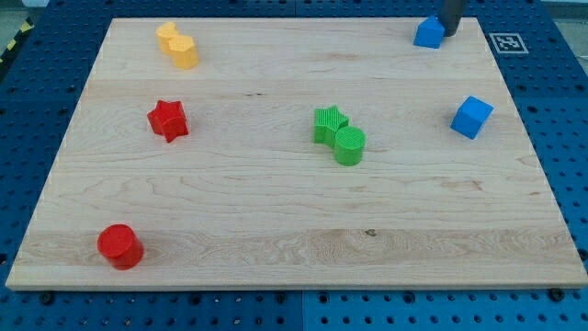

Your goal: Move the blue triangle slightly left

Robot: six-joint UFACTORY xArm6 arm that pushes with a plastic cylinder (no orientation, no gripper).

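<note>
The blue triangle [428, 33] sits near the top right corner of the wooden board [276, 211]. My tip [451, 33] is the lower end of the dark rod coming in from the view's top edge. It stands right beside the blue triangle, on its right side, touching or nearly touching it.
A blue cube [471, 117] lies at the right edge. A green star [329, 123] and a green cylinder [349, 145] touch at the centre. A red star [169, 119], a yellow block [177, 46] and a red cylinder [120, 245] lie on the left.
</note>
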